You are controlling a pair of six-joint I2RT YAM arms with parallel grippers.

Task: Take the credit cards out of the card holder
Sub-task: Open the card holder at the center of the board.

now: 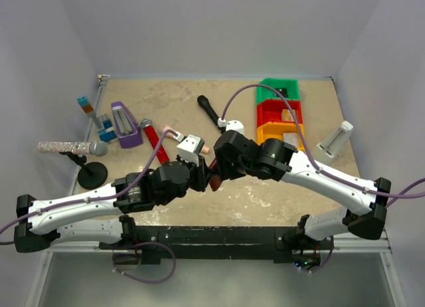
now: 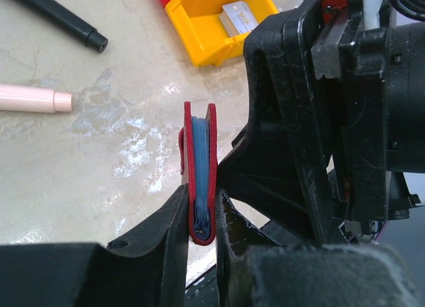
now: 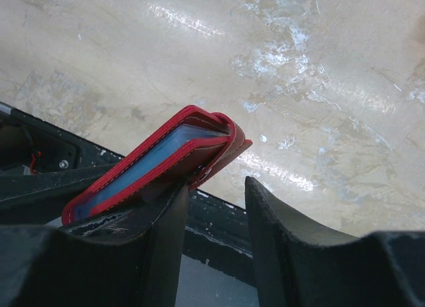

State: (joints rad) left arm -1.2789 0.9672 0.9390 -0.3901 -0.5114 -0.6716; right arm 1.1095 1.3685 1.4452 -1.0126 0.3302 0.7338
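**closed card holder pinched on edge, cards not yet showing**

the card holder (image 2: 201, 181) is up off the surface (image 3: 299, 68), between the two arms near the front edge. the left fingers (image 2: 176, 214) are closed tight on its lower end, so it stands folded and edge-on, spine down, with the pale blue sleeves (image 2: 201, 154) showing as a thin stack between the red covers. the right fingers (image 3: 265, 210) stand partly open with nothing between them. the holder lies along the outside of one of them and seems to brush it, its small red tab (image 3: 240, 147) poking toward the gap.

the holder looks light, soft and bendy, stitched leather-like covers over slick plastic sleeves. it should flex under a hard pinch, so the covers near the spine look like the place to hold it. the credit cards are hidden inside and i cannot tell how many there are. they should be thin, stiff and slippery, best taken by an exposed short edge once the fold is spread.

the surface is glossy, mottled beige stone. on it are a yellow bin (image 2: 199, 28), a pink microphone (image 2: 33, 100), a black microphone (image 2: 60, 18) and a red microphone (image 1: 153, 139). pale plain walls (image 1: 199, 28) close in the left, right and far sides.
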